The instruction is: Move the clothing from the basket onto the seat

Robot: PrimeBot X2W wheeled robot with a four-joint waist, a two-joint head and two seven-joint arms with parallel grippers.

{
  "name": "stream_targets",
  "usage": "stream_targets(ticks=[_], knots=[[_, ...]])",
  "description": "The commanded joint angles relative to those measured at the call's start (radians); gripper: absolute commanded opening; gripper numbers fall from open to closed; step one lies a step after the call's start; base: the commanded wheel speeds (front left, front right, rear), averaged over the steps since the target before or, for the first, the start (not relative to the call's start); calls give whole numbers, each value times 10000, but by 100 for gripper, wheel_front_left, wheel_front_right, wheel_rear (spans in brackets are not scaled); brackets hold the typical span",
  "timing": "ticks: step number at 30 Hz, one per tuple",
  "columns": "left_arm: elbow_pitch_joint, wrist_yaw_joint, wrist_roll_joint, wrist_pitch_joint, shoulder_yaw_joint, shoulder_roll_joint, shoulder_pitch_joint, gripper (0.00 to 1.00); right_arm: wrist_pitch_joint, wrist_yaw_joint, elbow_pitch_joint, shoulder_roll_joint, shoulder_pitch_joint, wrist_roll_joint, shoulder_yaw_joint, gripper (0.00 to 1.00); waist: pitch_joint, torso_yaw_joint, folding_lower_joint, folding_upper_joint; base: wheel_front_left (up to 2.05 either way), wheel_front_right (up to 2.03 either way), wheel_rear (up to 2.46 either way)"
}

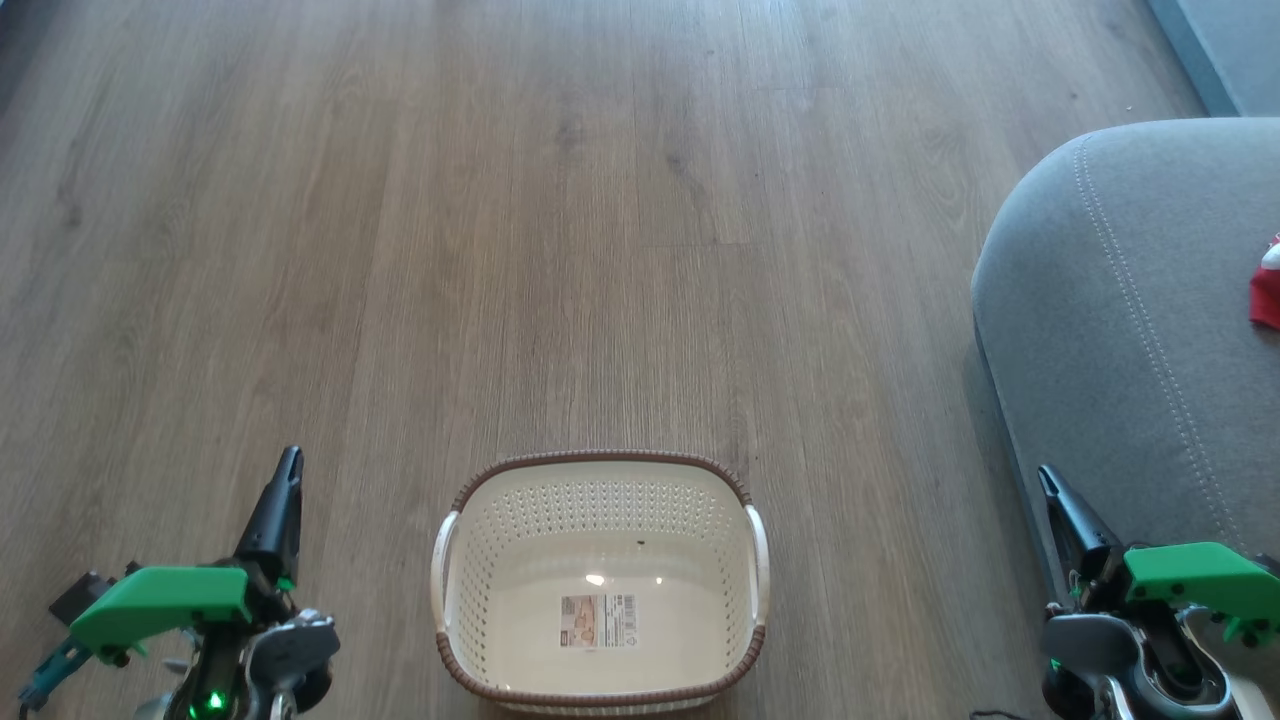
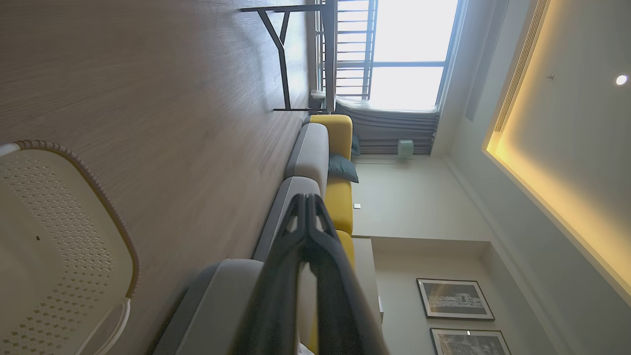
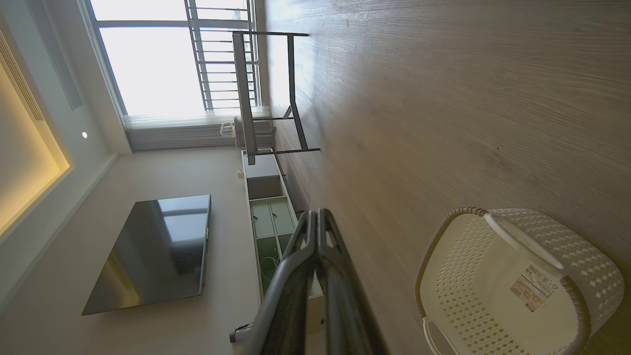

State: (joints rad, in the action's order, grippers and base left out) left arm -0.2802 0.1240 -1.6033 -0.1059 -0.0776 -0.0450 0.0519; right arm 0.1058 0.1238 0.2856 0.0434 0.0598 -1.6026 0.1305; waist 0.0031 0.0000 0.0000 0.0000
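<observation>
The cream perforated basket (image 1: 600, 585) with a brown rim stands on the wood floor at bottom centre, holding nothing but its label sticker; it also appears as the basket (image 2: 54, 246) and the basket (image 3: 512, 286) in the wrist views. The grey seat (image 1: 1120, 330) fills the right side. A bit of red and white clothing (image 1: 1268, 290) lies on it at the right edge. My left gripper (image 1: 290, 462) is shut, left of the basket, and in its own view the left gripper (image 2: 306, 197) has its tips together. My right gripper (image 1: 1046, 475) is shut by the seat's front edge; the right gripper (image 3: 316, 213) holds nothing.
Bare wood floor (image 1: 560, 220) stretches ahead of the basket. A grey and yellow sofa (image 2: 320, 162) lines the wall, with a dark-framed table (image 2: 296, 54) by the window. A television (image 3: 153, 251) and a low cabinet (image 3: 268, 222) stand on the other side.
</observation>
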Motion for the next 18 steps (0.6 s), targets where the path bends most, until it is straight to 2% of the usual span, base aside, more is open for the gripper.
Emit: stream_targets(ticks=[1,18], knots=[[350,67,-54,-72,-361,-52,562,0,76,69,-408,68,482,-59,-165,0,0,0,0,0,0,0,0],[350,67,-54,-72,-361,-52,561,0,76,69,-408,68,482,-59,-165,0,0,0,0,0,0,0,0]])
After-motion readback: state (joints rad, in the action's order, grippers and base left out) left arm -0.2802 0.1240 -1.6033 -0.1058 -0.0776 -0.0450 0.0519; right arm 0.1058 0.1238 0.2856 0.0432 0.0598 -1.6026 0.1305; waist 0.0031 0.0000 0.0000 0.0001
